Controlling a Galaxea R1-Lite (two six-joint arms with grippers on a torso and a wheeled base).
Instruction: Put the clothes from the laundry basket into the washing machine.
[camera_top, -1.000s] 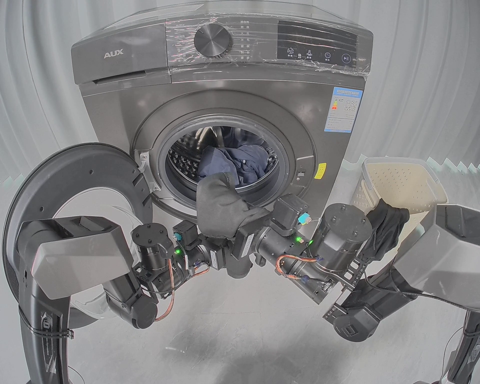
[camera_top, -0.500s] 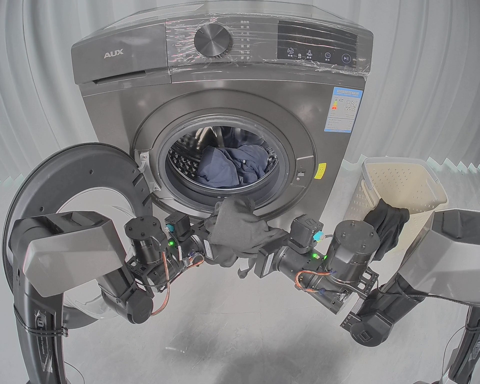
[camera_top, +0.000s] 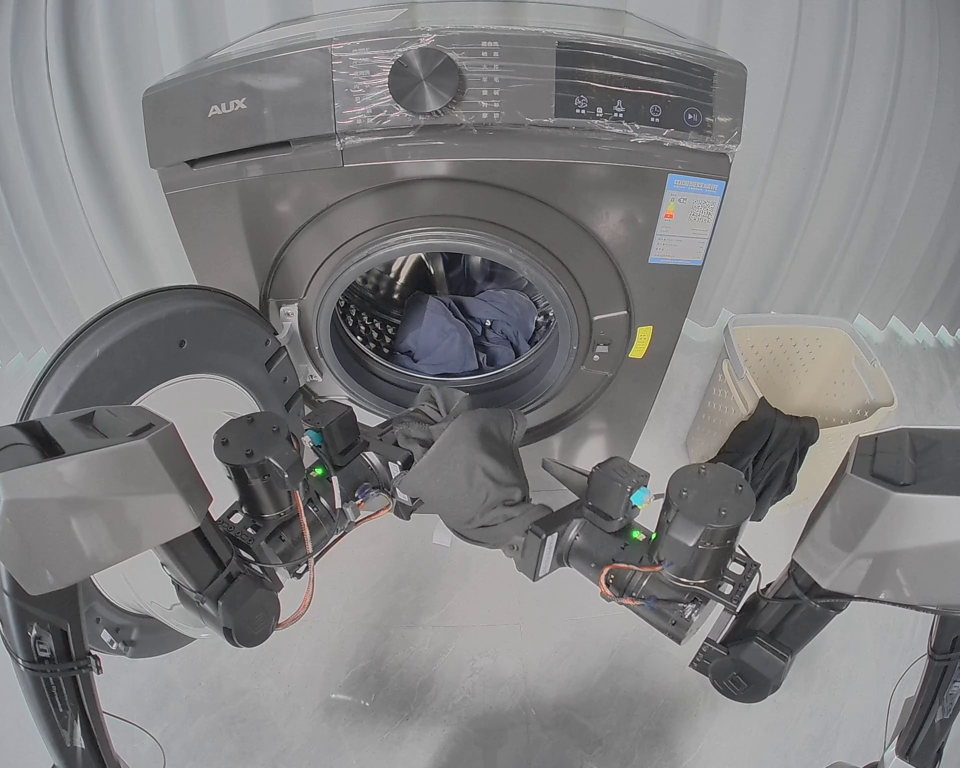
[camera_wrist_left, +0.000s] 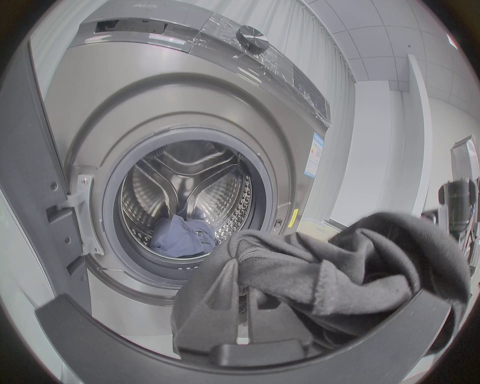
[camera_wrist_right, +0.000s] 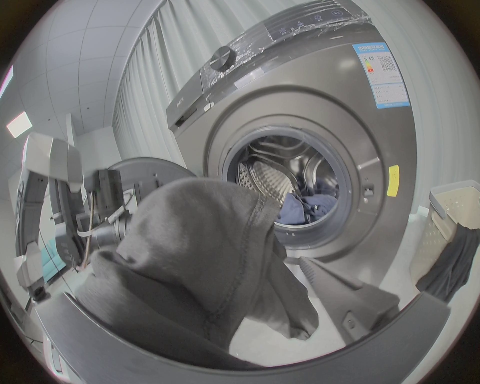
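with a dark grey garment (camera_top: 470, 470) held by the left hand only, both arms sit low in front of the washing machine (camera_top: 440, 200), just below its round opening. the left hand (camera_top: 402, 445) is clamped on one bunched end of the cloth; in the left wrist view its two fingers (camera_wrist_left: 220, 295) stand close together with the fabric pinched at their tips and spilling over them. the right hand (camera_top: 535, 500) is under the other end of the garment: one finger (camera_top: 565, 475) sticks out bare and clear of the cloth while the other is hidden beneath the drape, so its jaws stand apart with the cloth hanging over one side. the garment is outside the drum, near the lower rim of the opening.

inside the drum lies a heap of navy clothes (camera_top: 465, 330). the door (camera_top: 150, 340) is swung wide open on the robot's left. the cream laundry basket (camera_top: 800, 365) stands on the floor on the machine's right, with a black garment (camera_top: 770, 450) draped over its near rim and hanging down outside.
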